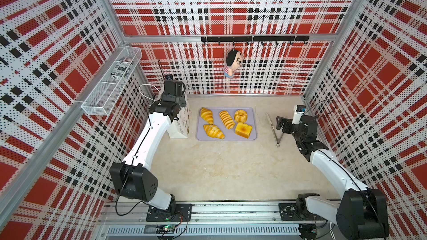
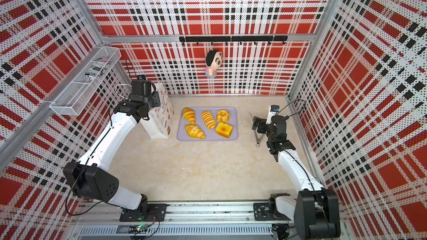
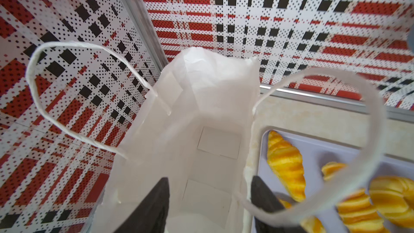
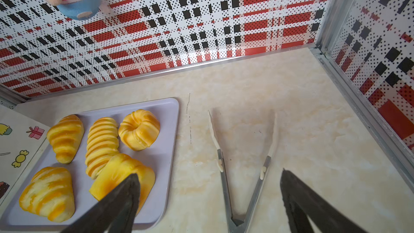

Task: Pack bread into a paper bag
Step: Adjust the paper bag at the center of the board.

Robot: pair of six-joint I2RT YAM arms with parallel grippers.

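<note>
- White paper bag (image 2: 159, 123) upright just beside the left edge of the lavender tray (image 1: 253, 121); mouth up and open, floor bare in the left wrist view, so nothing packed yet.
- Left gripper (image 3: 209, 179) directly over that mouth: jaws part-way apart, one finger inside the bag, one outside on the tray side, tray-side wall between them; no clamp visible, nothing held.
- Right gripper (image 1: 279, 124) spread to full width, empty, above the tongs (image 4: 225, 189) on the table (image 1: 231, 169) right of the tray.
- Deciding relation: tongs straight below the right gripper, long axis front to back, hinge toward the robot base, tips toward the rear wall, legs in an open V; in the right wrist view, one finger to each side of the legs, jaw line across the long axis. Plain descent judged not sufficient for a grasp; the gripper must also tilt down.
- Right arm nearer to tongs and tray; left arm nearer to the bag; bread between the two, so transfer leftward from tray to bag mouth.
- Bread count, all on the tray: five — rear croissant (image 1: 206, 115), front croissant (image 1: 213, 131), ridged long roll (image 1: 227, 119), ring bun (image 1: 240, 115), toast block (image 1: 243, 130).
- Remaining count: one bag with two cord handles (image 3: 378, 117), one tray, one pair of tongs, two grippers.
</note>
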